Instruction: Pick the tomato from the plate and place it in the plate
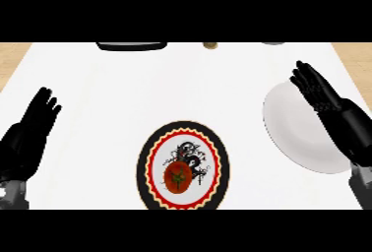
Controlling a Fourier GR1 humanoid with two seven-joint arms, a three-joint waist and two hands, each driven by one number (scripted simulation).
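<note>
- The left hand [33, 130] stands near the counter's left edge, fingers straight and upright, holding nothing. It is resting, well apart from both plates.
- The patterned plate [154, 147], black-rimmed with a red and yellow zigzag ring, lies near the middle of the counter's front edge. The tomato [178, 177] sits on its front part, clear of both hands.
- The tomato looks dark red-orange, rounded, with a dark green star-shaped stem patch on top. It lies partly over the plate's black dragon figure, so its outline is hard to tell from the pattern.
- Judged risk: a round, smooth fruit may roll off towards the rim if fingers close off-centre, or slip out during the carry across the counter [109, 98].
- The white plate [298, 133] lies near the counter's right edge, bare where it shows, and seems the target.
- The right hand [323, 101] hangs over the white plate's right part, fingers straight and together, gripping nothing. Judged risk: sweeping towards the tomato from there, it may knock or shift the white plate.
- Small dark objects at the counter's back edge are cut off and cannot be identified.
</note>
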